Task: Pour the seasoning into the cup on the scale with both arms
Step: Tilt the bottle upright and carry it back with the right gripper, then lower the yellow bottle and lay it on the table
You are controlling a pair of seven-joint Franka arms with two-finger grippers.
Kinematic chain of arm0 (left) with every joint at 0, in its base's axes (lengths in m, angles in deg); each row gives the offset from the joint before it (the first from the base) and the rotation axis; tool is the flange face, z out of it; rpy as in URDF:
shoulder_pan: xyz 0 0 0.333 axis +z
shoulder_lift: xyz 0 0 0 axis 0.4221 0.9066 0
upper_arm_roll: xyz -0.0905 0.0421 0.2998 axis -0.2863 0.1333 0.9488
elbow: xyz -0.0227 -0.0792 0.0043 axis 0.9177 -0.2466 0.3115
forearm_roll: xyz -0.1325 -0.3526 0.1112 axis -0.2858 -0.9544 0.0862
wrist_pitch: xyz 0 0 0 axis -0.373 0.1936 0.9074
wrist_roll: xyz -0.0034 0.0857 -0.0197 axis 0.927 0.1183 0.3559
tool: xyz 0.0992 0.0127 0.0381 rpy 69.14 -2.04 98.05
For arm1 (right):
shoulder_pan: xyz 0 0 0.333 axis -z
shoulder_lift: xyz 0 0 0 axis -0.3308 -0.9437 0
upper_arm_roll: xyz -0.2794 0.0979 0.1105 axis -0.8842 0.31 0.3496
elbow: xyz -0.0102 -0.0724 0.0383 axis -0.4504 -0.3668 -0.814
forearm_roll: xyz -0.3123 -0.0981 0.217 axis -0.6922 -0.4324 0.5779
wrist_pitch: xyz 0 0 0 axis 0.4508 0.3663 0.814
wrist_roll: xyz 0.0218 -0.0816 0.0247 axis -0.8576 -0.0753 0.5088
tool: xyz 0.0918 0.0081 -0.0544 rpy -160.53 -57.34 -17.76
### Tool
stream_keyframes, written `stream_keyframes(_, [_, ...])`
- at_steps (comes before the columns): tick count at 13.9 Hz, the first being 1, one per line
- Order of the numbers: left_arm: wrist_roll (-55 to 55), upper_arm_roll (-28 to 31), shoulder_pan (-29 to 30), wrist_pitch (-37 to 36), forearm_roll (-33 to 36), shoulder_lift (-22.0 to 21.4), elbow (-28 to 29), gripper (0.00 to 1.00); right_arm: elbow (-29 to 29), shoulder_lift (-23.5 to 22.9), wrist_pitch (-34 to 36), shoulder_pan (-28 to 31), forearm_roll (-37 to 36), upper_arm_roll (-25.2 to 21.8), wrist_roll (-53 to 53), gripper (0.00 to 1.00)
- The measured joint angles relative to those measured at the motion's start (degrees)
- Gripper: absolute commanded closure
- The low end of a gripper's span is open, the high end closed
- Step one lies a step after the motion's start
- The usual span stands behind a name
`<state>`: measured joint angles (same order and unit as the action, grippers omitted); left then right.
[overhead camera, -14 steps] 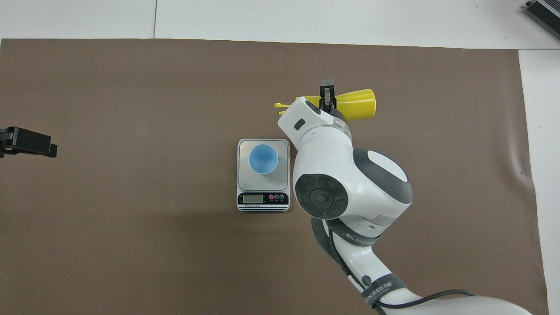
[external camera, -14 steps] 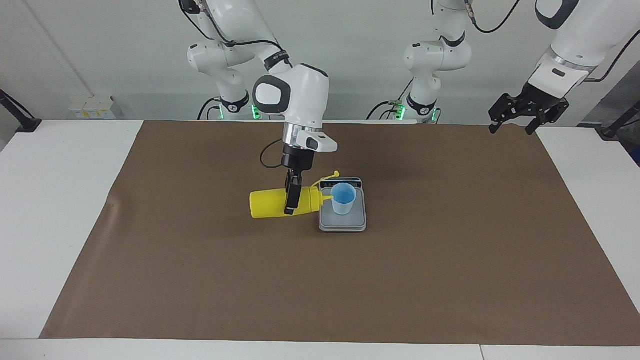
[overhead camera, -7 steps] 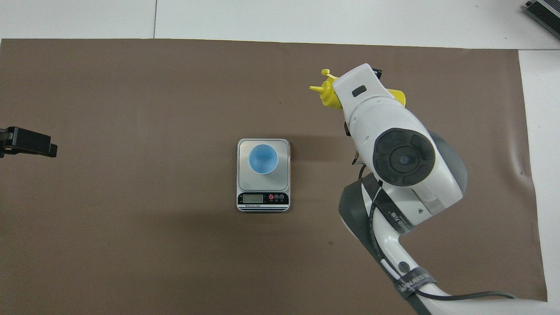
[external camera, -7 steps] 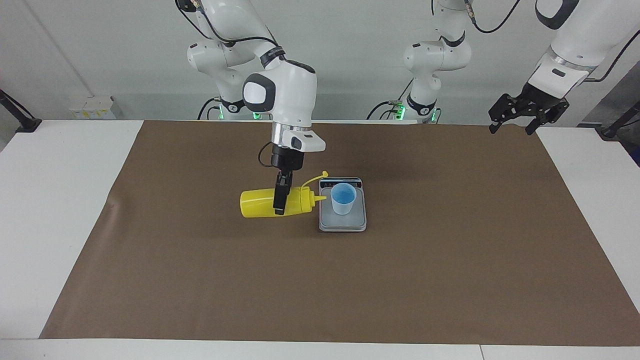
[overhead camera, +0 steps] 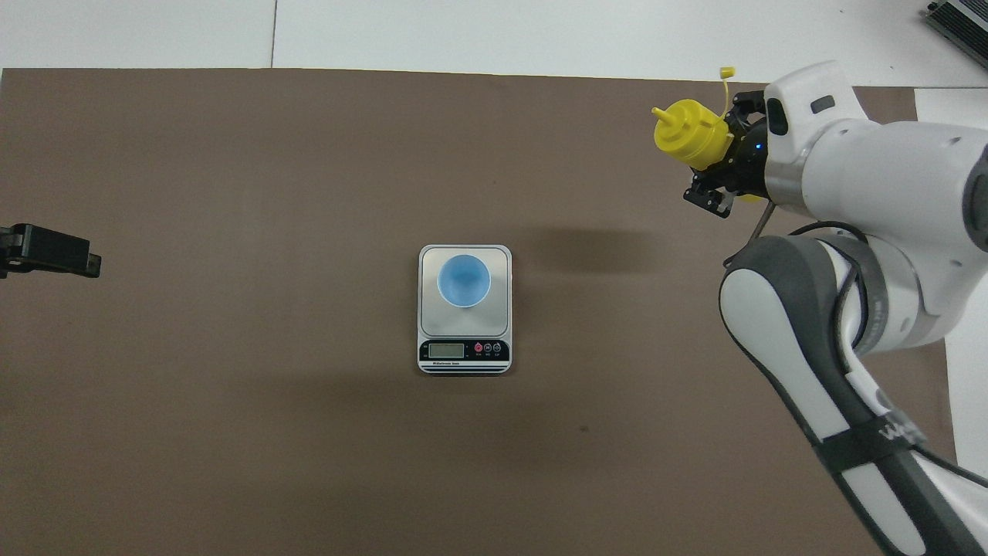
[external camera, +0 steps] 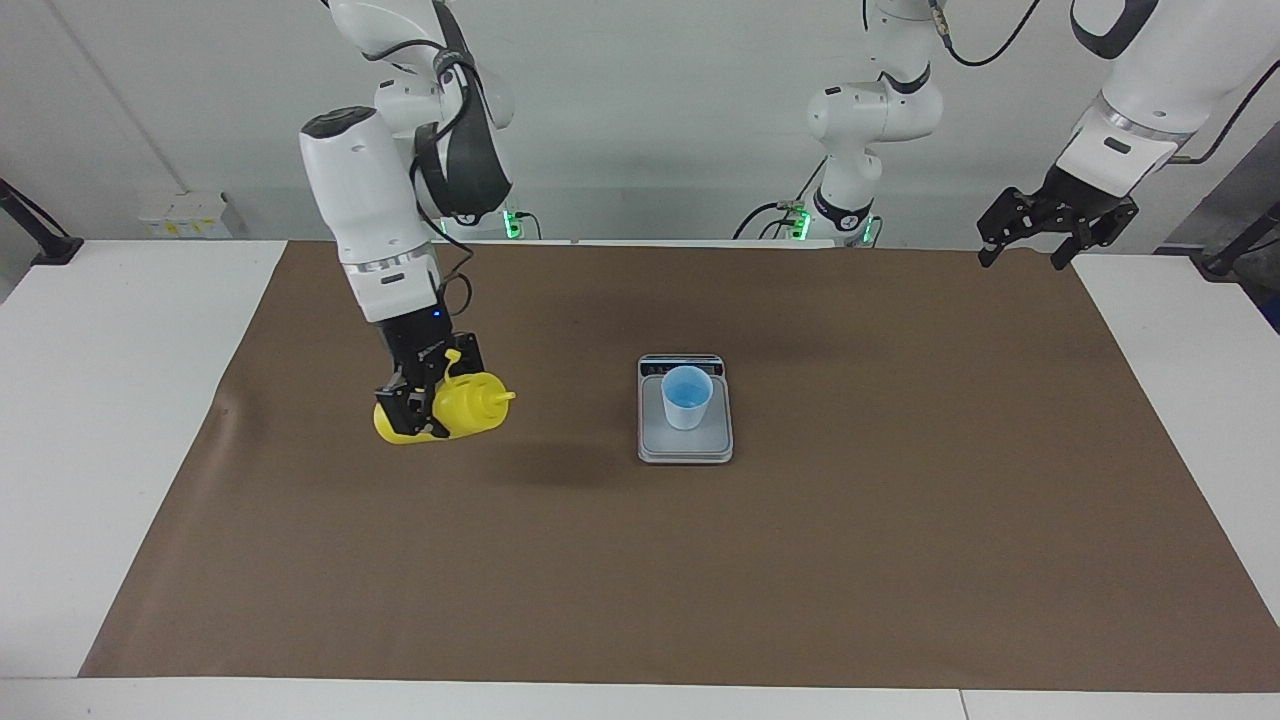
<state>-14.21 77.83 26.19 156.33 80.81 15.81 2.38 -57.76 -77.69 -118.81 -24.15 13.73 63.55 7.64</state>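
Observation:
The seasoning, a yellow squeeze bottle, hangs tilted above the brown mat toward the right arm's end of the table. My right gripper is shut on its body. Its cone nozzle points toward the scale and its cap strap sticks up. The light-blue cup stands upright on the silver scale at mid-table, well apart from the bottle. My left gripper waits open and holds nothing, raised over the mat's corner at the left arm's end.
A brown mat covers most of the white table. A small white box sits at the table's edge near the right arm's base. A dark device lies at the table corner farthest from the robots.
My right gripper has carried the bottle away from the cup toward the right arm's end of the table and swung it round. The left arm, cup and scale have not moved.

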Motion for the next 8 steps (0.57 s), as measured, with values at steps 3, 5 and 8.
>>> stream_keyframes(3, [0.00, 0.00, 0.00, 0.00, 0.00, 0.00, 0.00, 0.00, -2.26, 0.01, -2.13, 2.21, 12.09, 0.01, 7.18, 1.00])
stream_keyframes(5, [0.00, 0.00, 0.00, 0.00, 0.00, 0.00, 0.00, 0.00, -3.96, 0.04, -2.53, 3.97, 22.20, -0.03, 16.10, 1.00])
stream_keyframes(8, [0.00, 0.00, 0.00, 0.00, 0.00, 0.00, 0.00, 0.00, -7.91, 0.03, -4.06, 6.60, 41.25, -0.11, 32.42, 1.00])
